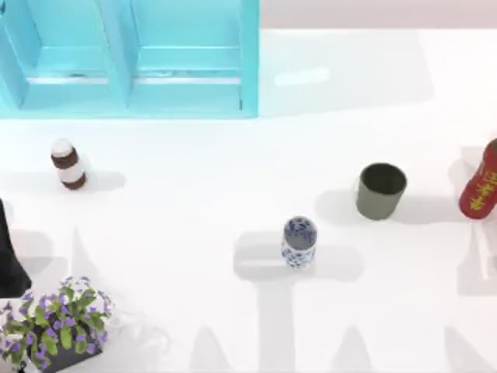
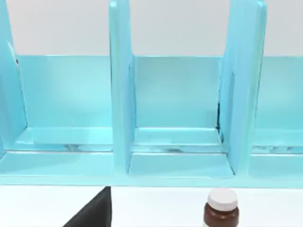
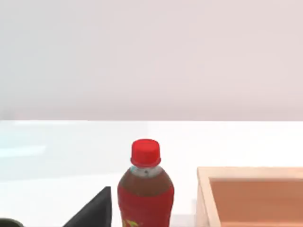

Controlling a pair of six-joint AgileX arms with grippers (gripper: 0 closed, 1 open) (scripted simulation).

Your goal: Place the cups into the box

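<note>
Olive-grey and tapered, one cup (image 1: 380,190) stands upright and open-mouthed on the white table (image 1: 194,202). The slimmer blue-and-white floral cup (image 1: 299,242) stands upright too, nearer the front edge and to the olive cup's left, well apart from it. Neither is in any box yet, so the task looks unstarted. A turquoise shelf unit (image 1: 132,58) lies far back and to the left of the olive cup; the right wrist view shows a wooden box (image 3: 251,196) just beside the red bottle (image 1: 481,183), which stands to that cup's right. A brown white-capped jar (image 1: 68,164) and a potted flower (image 1: 54,322) sit far left. Whether either gripper's jaws are open I cannot tell.
</note>
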